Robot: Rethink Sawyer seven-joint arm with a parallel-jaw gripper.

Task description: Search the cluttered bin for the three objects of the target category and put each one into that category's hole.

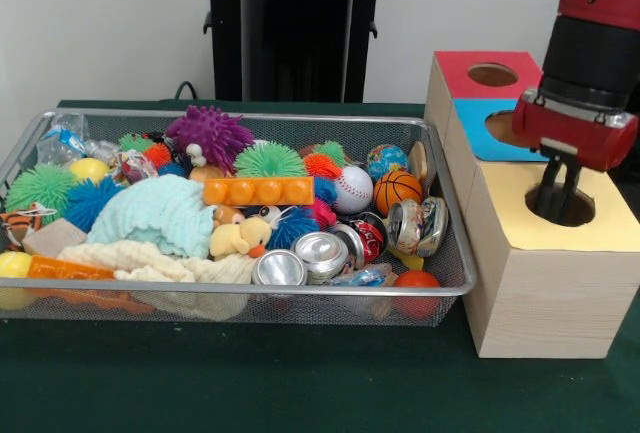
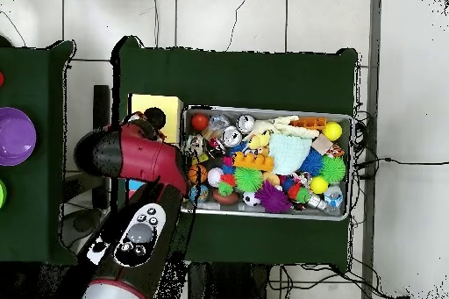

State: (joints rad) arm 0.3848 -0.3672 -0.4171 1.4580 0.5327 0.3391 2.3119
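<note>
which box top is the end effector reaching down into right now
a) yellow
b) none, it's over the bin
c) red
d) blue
a: in the front view the end effector dips into the hole in the yellow-topped box, while the red and blue tops sit behind it and the cluttered bin lies off to the side.
</note>
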